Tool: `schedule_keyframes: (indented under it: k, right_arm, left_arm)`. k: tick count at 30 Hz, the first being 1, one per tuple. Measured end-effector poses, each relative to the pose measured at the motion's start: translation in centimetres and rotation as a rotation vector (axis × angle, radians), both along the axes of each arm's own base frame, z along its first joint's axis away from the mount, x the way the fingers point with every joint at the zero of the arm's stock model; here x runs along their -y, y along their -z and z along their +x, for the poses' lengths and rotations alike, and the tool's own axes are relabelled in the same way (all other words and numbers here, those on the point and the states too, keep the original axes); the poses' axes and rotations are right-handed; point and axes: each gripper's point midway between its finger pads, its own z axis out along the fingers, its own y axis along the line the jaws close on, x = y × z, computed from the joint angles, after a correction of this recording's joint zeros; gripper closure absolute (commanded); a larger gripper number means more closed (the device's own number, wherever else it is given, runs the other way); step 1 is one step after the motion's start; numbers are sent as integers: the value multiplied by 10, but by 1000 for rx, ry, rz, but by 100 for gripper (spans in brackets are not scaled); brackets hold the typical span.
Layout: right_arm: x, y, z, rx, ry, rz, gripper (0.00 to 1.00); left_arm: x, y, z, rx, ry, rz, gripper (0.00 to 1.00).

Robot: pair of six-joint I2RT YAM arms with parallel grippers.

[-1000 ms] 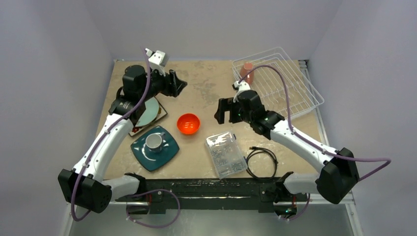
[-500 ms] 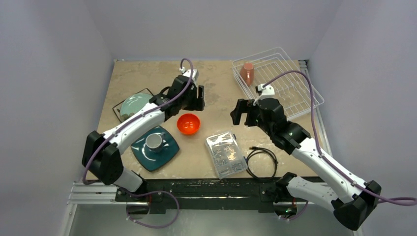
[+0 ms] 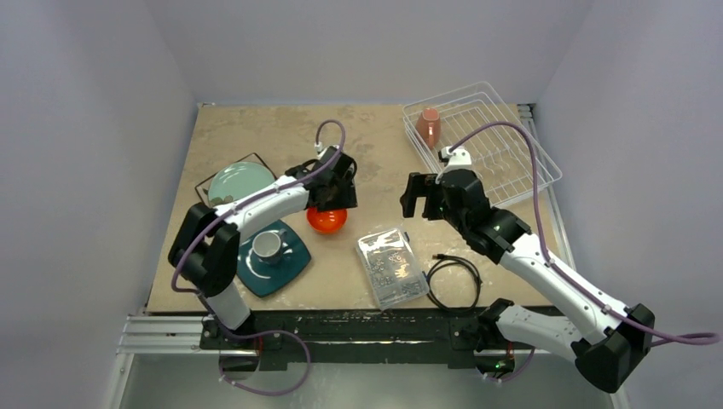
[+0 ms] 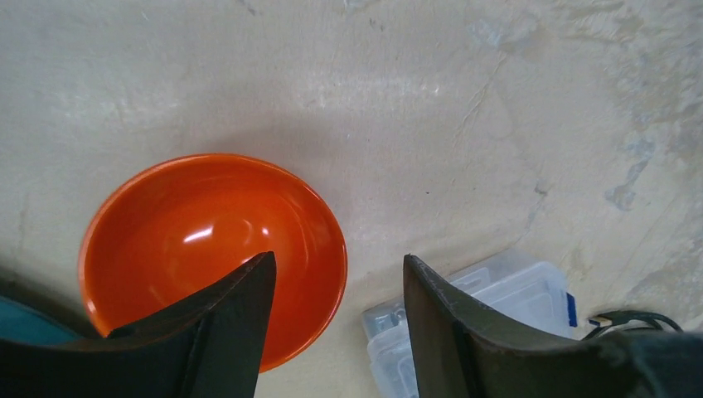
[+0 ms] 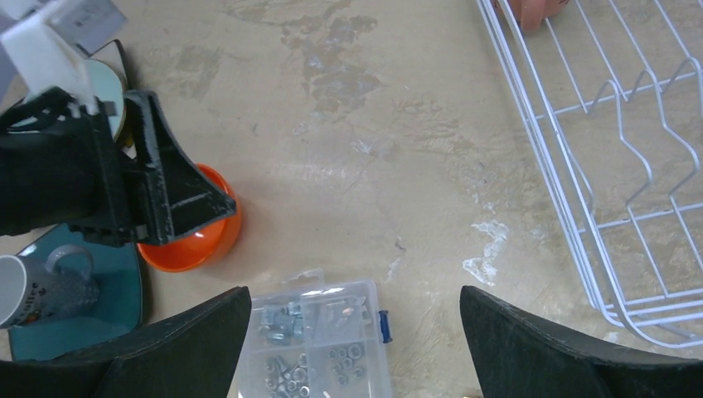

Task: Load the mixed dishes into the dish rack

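The orange bowl (image 4: 211, 249) sits mid tabletop (image 4: 414, 99), well apart from the dish rack (image 3: 511, 170). My left gripper (image 4: 338, 278) hangs over its rim, partly open, holding nothing. I should go straight down, then pinch the rim gently. My right gripper (image 5: 355, 298) is wide open, empty.

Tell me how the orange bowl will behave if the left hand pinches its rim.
Glossy highlights inside the orange bowl suggest a slick surface, so a rim pinch may slip. Its thin wall looks rigid, probably light. Held by one side in the left hand, its round body would likely tilt.
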Motion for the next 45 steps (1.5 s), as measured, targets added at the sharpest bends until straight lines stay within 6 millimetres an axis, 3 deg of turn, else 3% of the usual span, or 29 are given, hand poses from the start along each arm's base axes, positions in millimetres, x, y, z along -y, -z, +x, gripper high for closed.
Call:
schedule_keyframes:
  k: [5,12,19,22,29,33,36,41,45]
  right_arm:
    - [-2,10,3,-25,0,-19,1]
    - [-6,21,7,-52,-4,-37,1]
    - [-10,29,9,-72,-13,-45,1]
    - [-12,30,9,-76,-19,-43,1]
    - [-12,34,9,-83,-19,-48,1]
    - [-15,37,5,-81,-41,-32,1]
    - [-20,36,-2,-65,-90,5,1]
    - [-34,22,-14,-7,-189,90,1]
    - [-43,0,-18,68,-243,130,1]
  left_arm:
    - [8,46,-12,-141,4,19,52]
    - [9,65,-20,-211,-8,24,69]
    - [9,61,-16,-200,-15,31,85]
    - [9,56,-13,-188,-12,41,99]
    - [16,29,-9,-146,52,12,100]
    - [31,-17,-9,-47,172,-104,100]
    - [47,-80,-8,117,272,-330,100]
    - [51,-176,0,355,393,-702,100]
    - [66,-204,0,373,486,-892,100]
